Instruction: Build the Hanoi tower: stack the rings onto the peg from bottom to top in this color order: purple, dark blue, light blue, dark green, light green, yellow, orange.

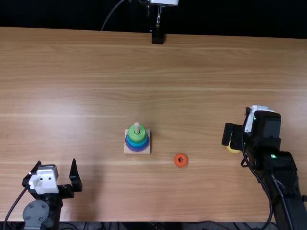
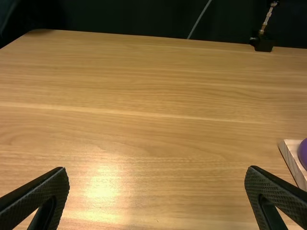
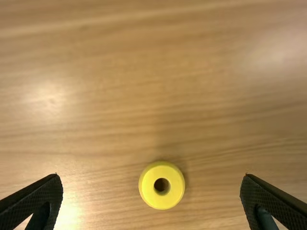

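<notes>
Can see peg base (image 1: 127, 151) on table (image 1: 96, 67), with peg (image 1: 136, 126) upright. Stacked on peg: purple ring (image 1: 137, 150) lowest, then blue (image 1: 137, 144), with light green ring (image 1: 137, 132) on top; can't separate the shades between for certain. Just right of peg base and slightly nearer the table's near edge: orange ring (image 1: 177, 157), flat. Well apart to the right of peg base: yellow ring (image 3: 151, 196), flat on table, under right gripper (image 1: 235, 147). Spread wide there, with yellow ring below fingers, apart from both. To the left of peg base and nearer the near edge: left gripper (image 1: 56, 163), also spread wide.
</notes>
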`<move>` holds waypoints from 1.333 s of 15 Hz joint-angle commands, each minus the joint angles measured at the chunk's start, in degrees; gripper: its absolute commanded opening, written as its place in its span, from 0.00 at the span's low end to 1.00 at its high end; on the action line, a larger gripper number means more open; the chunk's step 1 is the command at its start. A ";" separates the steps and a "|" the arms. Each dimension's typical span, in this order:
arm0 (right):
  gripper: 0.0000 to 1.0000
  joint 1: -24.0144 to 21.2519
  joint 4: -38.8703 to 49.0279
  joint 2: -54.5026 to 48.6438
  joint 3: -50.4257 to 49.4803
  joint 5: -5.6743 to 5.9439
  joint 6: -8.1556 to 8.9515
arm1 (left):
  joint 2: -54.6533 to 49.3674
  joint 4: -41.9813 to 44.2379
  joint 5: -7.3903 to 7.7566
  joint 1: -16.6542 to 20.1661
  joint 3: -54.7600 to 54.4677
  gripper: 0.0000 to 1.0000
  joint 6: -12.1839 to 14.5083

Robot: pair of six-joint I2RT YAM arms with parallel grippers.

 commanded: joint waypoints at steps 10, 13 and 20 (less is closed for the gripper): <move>1.00 0.20 0.80 15.13 1.95 0.44 3.93 | -0.67 -4.44 0.06 -0.35 -5.93 1.00 0.21; 1.00 0.20 0.91 18.03 2.04 0.34 3.93 | -0.67 -4.44 0.06 -0.35 -5.93 1.00 0.21; 1.00 -0.42 0.91 20.93 2.13 0.34 3.93 | -0.67 -4.44 0.06 -0.35 -5.93 1.00 0.21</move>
